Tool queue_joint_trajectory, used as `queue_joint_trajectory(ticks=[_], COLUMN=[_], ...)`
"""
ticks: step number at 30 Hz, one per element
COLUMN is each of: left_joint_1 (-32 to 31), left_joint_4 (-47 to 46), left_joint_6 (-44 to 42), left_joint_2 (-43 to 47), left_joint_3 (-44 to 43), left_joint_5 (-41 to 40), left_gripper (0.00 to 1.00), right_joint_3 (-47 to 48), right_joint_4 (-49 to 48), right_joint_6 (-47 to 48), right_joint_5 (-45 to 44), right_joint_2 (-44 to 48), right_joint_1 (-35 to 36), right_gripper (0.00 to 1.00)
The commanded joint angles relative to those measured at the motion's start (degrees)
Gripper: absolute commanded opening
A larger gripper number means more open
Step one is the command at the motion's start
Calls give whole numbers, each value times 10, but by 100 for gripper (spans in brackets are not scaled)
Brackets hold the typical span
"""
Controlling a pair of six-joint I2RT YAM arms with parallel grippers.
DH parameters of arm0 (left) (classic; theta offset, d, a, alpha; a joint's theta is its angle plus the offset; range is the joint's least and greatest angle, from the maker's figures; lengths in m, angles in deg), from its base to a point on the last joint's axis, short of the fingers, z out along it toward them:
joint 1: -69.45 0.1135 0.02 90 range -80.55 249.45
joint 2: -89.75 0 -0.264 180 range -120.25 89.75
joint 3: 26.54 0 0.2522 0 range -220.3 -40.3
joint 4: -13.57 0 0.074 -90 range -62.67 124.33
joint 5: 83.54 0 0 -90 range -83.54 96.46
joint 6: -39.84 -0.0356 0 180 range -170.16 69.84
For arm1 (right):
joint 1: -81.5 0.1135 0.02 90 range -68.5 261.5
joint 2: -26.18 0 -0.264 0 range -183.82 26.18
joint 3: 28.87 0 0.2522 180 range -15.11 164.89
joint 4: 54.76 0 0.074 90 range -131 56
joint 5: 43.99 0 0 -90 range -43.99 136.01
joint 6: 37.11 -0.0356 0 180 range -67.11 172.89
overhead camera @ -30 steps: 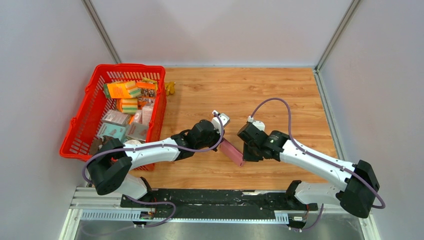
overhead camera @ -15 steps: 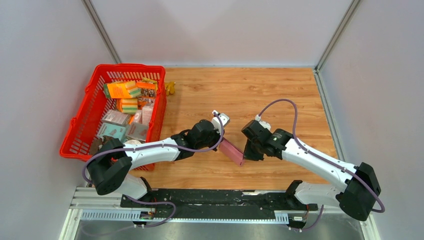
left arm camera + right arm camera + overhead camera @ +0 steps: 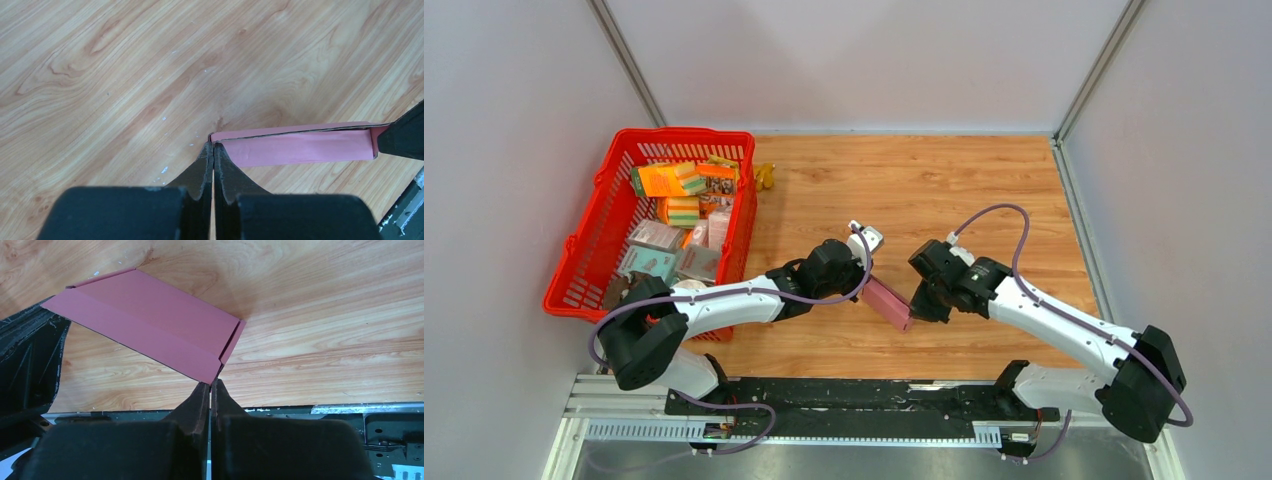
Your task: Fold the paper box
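Note:
The pink paper box [image 3: 887,302] is a partly folded, long box shape held up off the wooden table between both arms. My left gripper [image 3: 868,279] is shut on its upper-left corner; in the left wrist view the pink box [image 3: 300,145] runs to the right from my left gripper's tips [image 3: 213,147]. My right gripper [image 3: 911,315] is shut on its lower-right corner. In the right wrist view the box [image 3: 150,332] slopes up to the left from my right gripper's tips [image 3: 211,385], with a narrow end flap [image 3: 231,344] beside them.
A red plastic basket [image 3: 593,229] holding several printed orange and grey packages stands at the left of the table. A small yellow object [image 3: 766,176] lies just right of its far corner. The table's dark front rail [image 3: 844,395] runs below the arms.
The right arm's wrist has shifted slightly right and turned, its cable loop shifting right too. The pink box has tilted a little. The left arm has stayed still.

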Motion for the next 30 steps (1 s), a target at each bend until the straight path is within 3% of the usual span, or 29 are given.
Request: queue_joint_trajectory(ticks=[1,13,20,26,28,29,30], left_joint_1=[-7,-7,-7,-17,-18,-18,-18], left_joint_4=[5,3,-9,-20,-21,-26,-30], left_joint_6=[-7,-6,3,18,22,26,27], left_joint_2=[1,-1,18,29,34,34,35], left_joint_3=[-3,-2,17,32,37,44,45], left_joint_5=[19,17,7,-10,-14,-12,-13], left_gripper=[2,2,2,1,1,1,1], right_joint_3=[22,24,67,39,28,15,10], right_joint_4=[-12,-5,38,-32,-54,-65,-74], right_joint_6=[-29,-47,-32,89,145,166,186], right_joint_5=[-25,-81,-156,-158,-155,-153,-145], right_joint_2=[-24,-80,-106,-88,-65,-54,-30], right_joint_1=[0,49,129,149,154,156,157], right_gripper=[0,0,1,20,30,42,47])
